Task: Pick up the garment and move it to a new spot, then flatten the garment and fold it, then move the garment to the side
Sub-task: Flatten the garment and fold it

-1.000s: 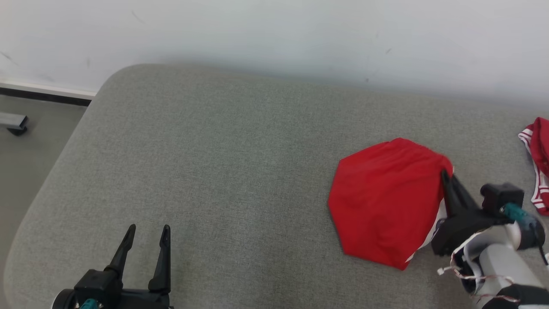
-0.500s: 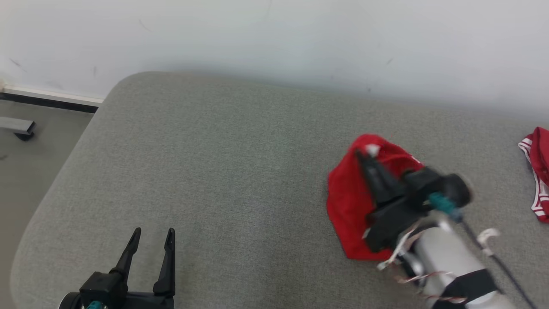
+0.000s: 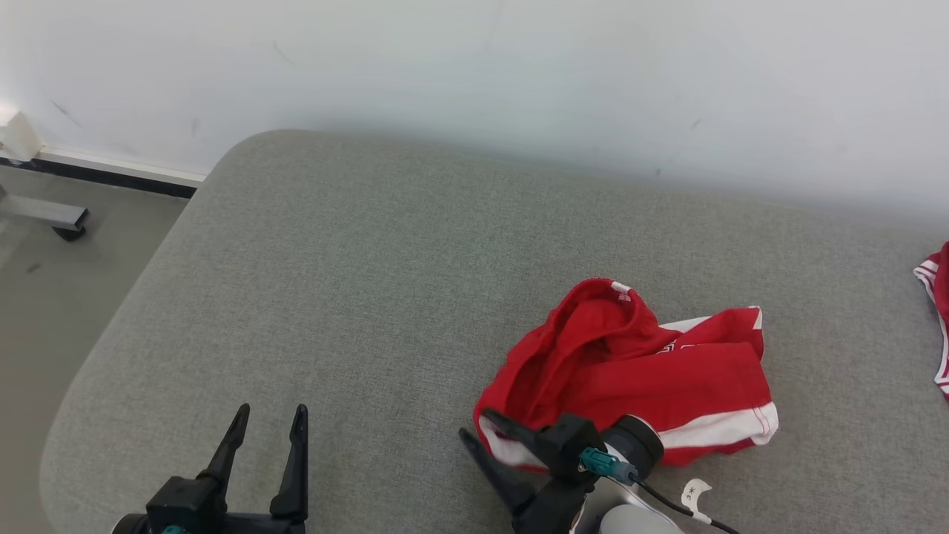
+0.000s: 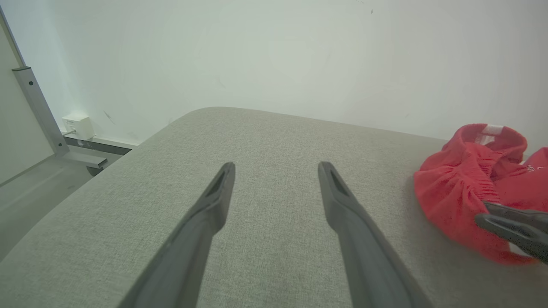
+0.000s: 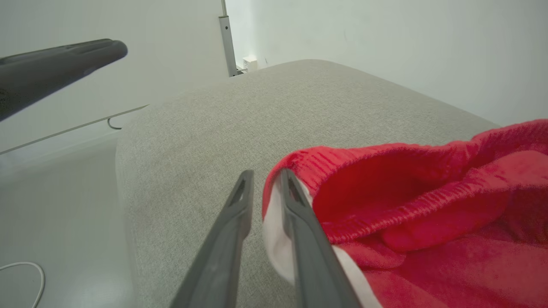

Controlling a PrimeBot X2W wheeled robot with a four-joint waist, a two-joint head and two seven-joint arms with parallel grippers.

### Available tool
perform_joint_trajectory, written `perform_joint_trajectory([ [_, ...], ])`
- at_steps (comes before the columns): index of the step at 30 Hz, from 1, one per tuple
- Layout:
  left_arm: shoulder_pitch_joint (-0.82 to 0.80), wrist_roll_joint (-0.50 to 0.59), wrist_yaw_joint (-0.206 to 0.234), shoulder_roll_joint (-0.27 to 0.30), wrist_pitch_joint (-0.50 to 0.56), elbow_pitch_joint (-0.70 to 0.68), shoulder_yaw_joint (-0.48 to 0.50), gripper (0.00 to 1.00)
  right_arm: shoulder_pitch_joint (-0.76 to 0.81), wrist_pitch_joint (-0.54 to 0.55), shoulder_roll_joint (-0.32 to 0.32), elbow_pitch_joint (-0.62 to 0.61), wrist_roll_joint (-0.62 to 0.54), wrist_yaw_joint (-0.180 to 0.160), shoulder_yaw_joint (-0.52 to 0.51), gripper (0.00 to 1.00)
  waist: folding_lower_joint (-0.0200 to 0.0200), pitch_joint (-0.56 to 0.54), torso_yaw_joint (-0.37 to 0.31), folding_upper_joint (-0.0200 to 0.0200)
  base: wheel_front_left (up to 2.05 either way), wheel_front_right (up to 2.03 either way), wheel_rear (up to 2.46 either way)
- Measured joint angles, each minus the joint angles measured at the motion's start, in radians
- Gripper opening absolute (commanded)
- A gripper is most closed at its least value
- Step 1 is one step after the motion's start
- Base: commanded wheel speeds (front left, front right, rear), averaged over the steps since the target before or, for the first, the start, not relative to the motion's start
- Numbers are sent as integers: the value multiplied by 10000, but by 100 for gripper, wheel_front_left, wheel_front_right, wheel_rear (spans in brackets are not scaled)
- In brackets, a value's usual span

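Grey woven upholstery (image 3: 356, 282) with a rounded corner runs up to a scuffed white wall (image 3: 474, 59). A pair of red shorts (image 3: 637, 371) with white trim lies crumpled on the cushion's right-hand half, the gathered waistband standing up in a loop at the far side and a white-banded leg hem spread flat toward the right. The right gripper (image 3: 474, 423) sits at the near left edge of the shorts, its two dark fingers pointing away from the robot and to the left, low over the fabric. Its jaws stand slightly parted: the right wrist view shows a narrow gap with bare upholstery visible between the tips, and a fold of white hem pressed against the inner side of one finger lower down. Nothing is lifted; the shorts rest on the cushion. Well apart, near the front left of the cushion, the left gripper (image 3: 271, 409) hangs with its jaws spread wide and nothing between them. A second red and white striped garment (image 3: 936, 311) shows at the far right edge. Beyond the cushion's left corner lie grey floor (image 3: 44, 297) and a metal frame foot (image 3: 52, 215).
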Motion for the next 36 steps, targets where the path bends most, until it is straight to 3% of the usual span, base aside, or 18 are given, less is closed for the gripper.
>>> perform_joint_trajectory([
  [5,9,81,-4,-4,0,-6,82,100,-201,-236,115,431,389,0,65,100,0,-62,-38,0,0,0,0],
  [9,67,88,2,23,0,-17,228,100,-287,-307,-69,104,518,2,-261,100,0,-98,-236,-1,0,0,0],
  [16,253,174,12,102,0,-88,412,100,340,-318,-899,-1691,0,0,-2314,100,0,-218,-718,0,0,0,0],
  [21,448,247,94,123,0,-247,472,100,1281,-318,-1127,-2752,-581,0,-3887,100,0,-344,-1111,0,0,0,0],
  [36,677,255,203,247,0,-545,535,100,4154,-322,-1051,-5058,-1490,0,-6930,100,0,-503,-2205,0,0,0,0],
])
